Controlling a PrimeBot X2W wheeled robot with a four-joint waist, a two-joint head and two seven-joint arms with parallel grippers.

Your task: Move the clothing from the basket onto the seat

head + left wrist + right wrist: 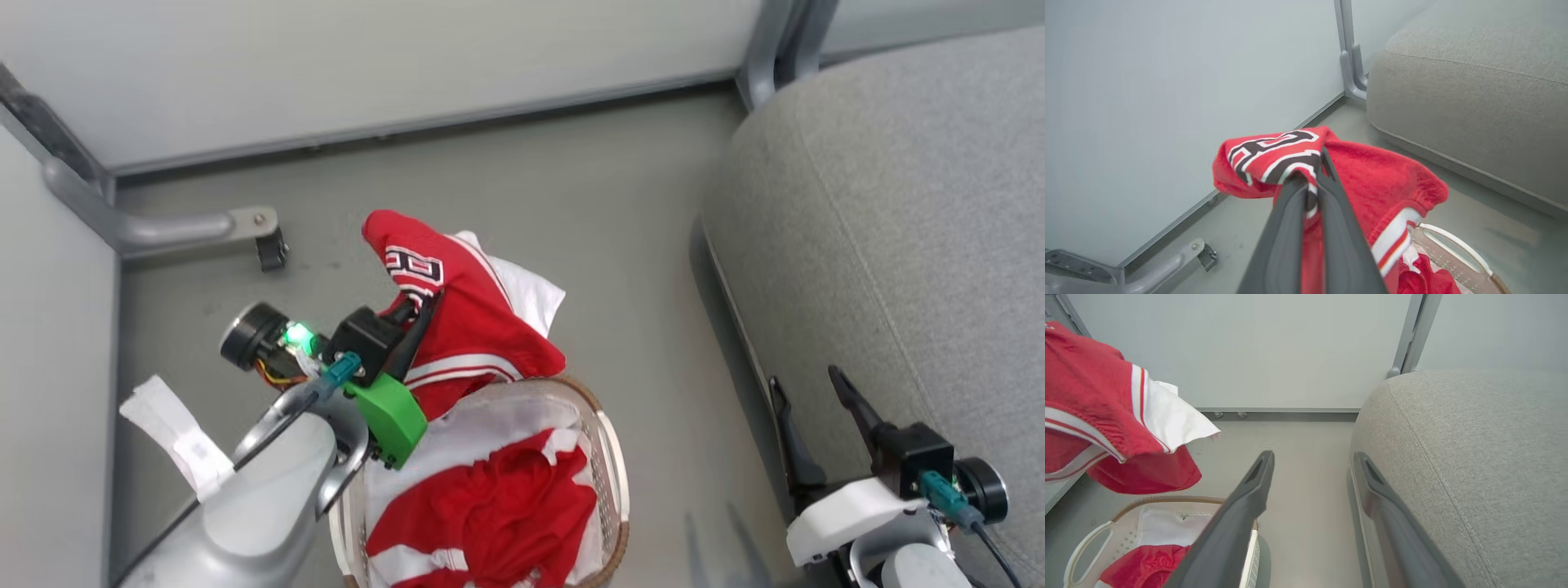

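Below — grey floor (531, 180), pale wall (367, 57), seat (898, 204) alongside

Letters on the red jersey (469, 331), no whole word readable.
Big black letters (415, 273) with white outline stand on the folded cloth; one looks like a B or an 8, I cannot tell which. The white tag (175, 433) is too blurred.

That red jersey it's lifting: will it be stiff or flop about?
Probably floppy: the red jersey droops in folds around the left end effector pinching it. Likely light, since a narrow pinch carries it.
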